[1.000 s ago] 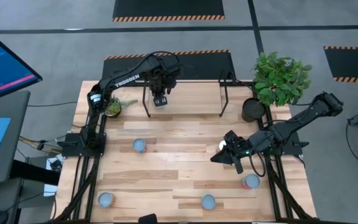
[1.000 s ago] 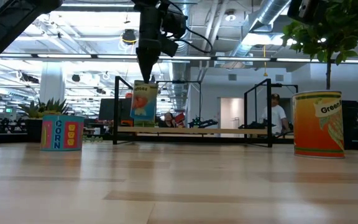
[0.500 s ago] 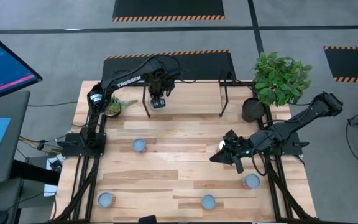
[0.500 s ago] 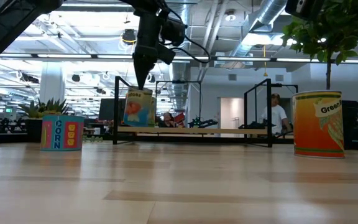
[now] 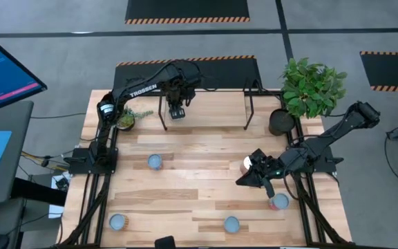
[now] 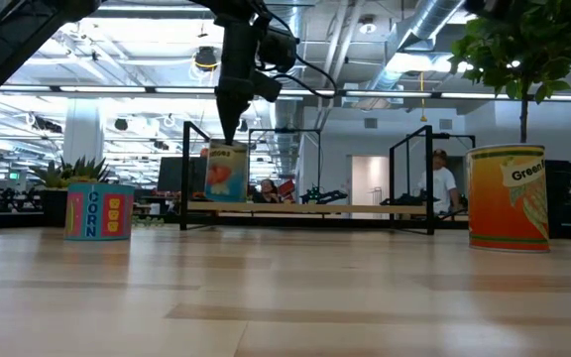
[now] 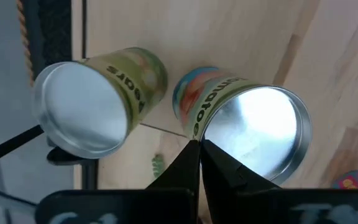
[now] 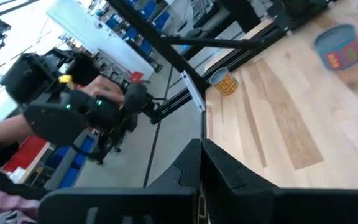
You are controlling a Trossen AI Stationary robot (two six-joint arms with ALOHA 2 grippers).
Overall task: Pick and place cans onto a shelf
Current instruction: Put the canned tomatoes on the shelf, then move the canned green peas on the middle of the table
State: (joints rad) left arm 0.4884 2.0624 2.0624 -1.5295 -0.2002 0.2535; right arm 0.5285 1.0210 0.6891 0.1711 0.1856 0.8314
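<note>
My left gripper [image 5: 177,112] hangs over the left end of the shelf [image 5: 213,111], a light-wood board on black legs, shut on a tomato can [image 6: 226,174] with an orange-red label. The can stands upright, its bottom level with the shelf board [image 6: 345,209]; I cannot tell whether it rests there. A second can [image 7: 92,99] with a green label stands on the shelf right beside it. My right gripper [image 5: 242,180] is raised above the table's right half, shut, with nothing between its fingers [image 8: 201,155]. My left gripper pinches the tomato can's top rim [image 7: 194,138] between its two fingertips, at one spot on the rim's edge. The fingers come from above, pointing down. The can hangs upright below them, beside the green-labelled can.
Several cans stand loose on the table: a blue corn can [image 5: 155,162], two near the front edge [image 5: 118,221] [image 5: 231,224], one front right [image 5: 278,202] and one under my right arm [image 5: 247,164]. A dark plant pot [image 5: 280,123] stands by the shelf's right end.
My left gripper has sunk a little toward the shelf with the tomato can. The can hung higher and swung tilted; now it is upright with its bottom down at the shelf board.
</note>
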